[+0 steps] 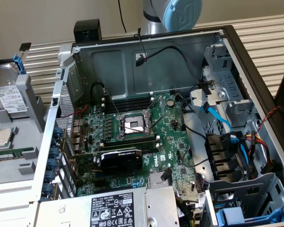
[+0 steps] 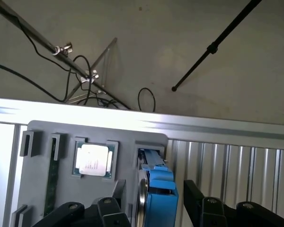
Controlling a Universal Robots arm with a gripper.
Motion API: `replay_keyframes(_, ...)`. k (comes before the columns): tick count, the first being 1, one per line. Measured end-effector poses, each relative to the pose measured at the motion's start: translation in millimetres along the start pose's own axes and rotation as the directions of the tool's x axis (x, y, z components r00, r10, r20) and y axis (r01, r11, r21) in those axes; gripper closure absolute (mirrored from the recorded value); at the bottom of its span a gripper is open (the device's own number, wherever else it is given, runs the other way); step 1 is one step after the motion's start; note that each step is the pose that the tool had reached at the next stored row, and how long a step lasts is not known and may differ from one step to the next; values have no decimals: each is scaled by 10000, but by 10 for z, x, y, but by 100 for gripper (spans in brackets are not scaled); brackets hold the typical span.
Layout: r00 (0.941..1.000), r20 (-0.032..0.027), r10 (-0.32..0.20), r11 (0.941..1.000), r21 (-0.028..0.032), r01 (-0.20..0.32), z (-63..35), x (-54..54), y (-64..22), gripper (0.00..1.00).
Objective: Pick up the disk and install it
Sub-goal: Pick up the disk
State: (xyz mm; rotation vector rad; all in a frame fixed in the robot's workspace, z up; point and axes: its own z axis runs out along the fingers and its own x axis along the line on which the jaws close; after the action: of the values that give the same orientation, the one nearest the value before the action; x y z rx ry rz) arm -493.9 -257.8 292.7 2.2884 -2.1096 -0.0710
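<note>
disk [image 2: 143,201], grey metal clipped in blue carrier [image 2: 162,191], stands on edge within the released end effector [image 2: 152,213].

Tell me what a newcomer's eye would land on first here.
The open computer case sits mid-picture in the exterior view, its green motherboard showing a bare processor socket at the centre. At the exterior view's left, outside the case, the disk sits in a grey holder. In the wrist view its blue carrier shows between the fingers of the open tool.

Disk [image 1: 10,99] — grey, white-labelled, blue-framed; gripper [image 2: 156,210] — black.
</note>
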Motion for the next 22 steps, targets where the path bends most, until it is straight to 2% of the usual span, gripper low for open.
replay_keyframes(6,10000,4,2,10000,-1,-2,75,17,-7,40)
replay_keyframes(15,10000,4,1,10000,-2,-1,82,18,-9,40)
replay_keyframes(17,10000,4,1,10000,-1,-1,82,18,-9,42)
replay_keyframes(18,10000,4,1,10000,-2,-1,82,18,-9,49)
replay_keyframes(19,10000,4,1,10000,-1,-1,82,18,-9,49)
replay_keyframes(20,10000,4,1,10000,-1,-1,82,18,-9,55)
replay_keyframes(22,10000,4,1,10000,-1,-1,82,18,-10,55)
